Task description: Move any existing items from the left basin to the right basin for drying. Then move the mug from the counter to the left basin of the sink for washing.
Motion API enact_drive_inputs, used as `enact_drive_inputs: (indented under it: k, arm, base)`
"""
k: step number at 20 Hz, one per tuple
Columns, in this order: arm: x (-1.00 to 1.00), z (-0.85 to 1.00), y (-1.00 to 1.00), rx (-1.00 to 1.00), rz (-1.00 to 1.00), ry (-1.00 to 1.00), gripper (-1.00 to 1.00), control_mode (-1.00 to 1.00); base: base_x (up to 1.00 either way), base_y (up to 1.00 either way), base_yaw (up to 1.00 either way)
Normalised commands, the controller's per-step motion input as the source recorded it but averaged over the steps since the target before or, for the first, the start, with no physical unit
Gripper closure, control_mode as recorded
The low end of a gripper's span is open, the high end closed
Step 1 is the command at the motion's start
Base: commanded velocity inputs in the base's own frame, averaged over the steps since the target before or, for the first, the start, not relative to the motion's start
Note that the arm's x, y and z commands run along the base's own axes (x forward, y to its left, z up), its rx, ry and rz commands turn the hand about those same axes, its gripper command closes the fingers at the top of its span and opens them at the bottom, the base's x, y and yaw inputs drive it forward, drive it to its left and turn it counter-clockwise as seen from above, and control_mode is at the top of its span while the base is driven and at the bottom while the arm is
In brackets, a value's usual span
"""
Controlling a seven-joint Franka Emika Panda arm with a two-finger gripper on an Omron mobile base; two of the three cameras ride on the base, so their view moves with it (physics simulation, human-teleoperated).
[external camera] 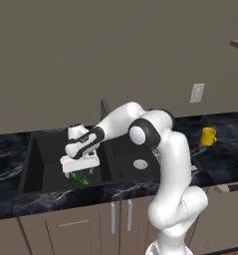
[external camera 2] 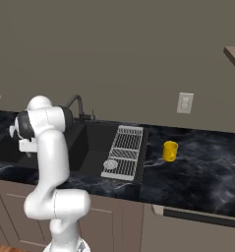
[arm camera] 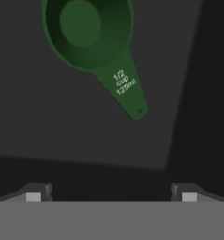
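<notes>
I'm hovering the gripper (arm camera: 111, 193), jaws wide open and empty, over the green measuring cup (arm camera: 87, 33); it's lying upper left in the hand view, handle running toward lower right.

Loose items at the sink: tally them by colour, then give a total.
Green: 1, the measuring cup lying in the left basin, below the open gripper.
Yellow: 1, the mug standing on the counter.
Total: 2
</notes>
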Motion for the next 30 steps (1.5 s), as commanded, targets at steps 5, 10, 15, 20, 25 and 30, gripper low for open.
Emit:
enact_drive_inputs:
  k: [5, 10, 15, 20, 25, 30]
  arm:
    - [0.21, -0.11, 0.23, 0.00, 0.00, 0.00, -1.00, -1.00]
    - [0.12, -0.11, 0.30, 0.00, 0.00, 0.03, -1.00, -1.00]
    - [0.19, -0.19, 0.13, 0.00, 0.00, 0.01, -1.00, -1.00]
    - [0.28, -0.26, 0.00, 0.00, 0.00, 0.00, -1.00, -1.00]
    - [0.25, -0.21, 0.04, 0.00, 0.00, 0.00, -1.00, -1.00]
    - [0.22, -0.19, 0.06, 0.00, 0.00, 0.00, -1.00, -1.00]
  base:
    - [0.00, 0.00, 0.00]
    - [0.00, 0.00, 0.00]
    - [0.00, 0.00, 0.00]
    - [0.00, 0.00, 0.00]
    - [0.00, 0.00, 0.00]
    - [0.00, 0.00, 0.00]
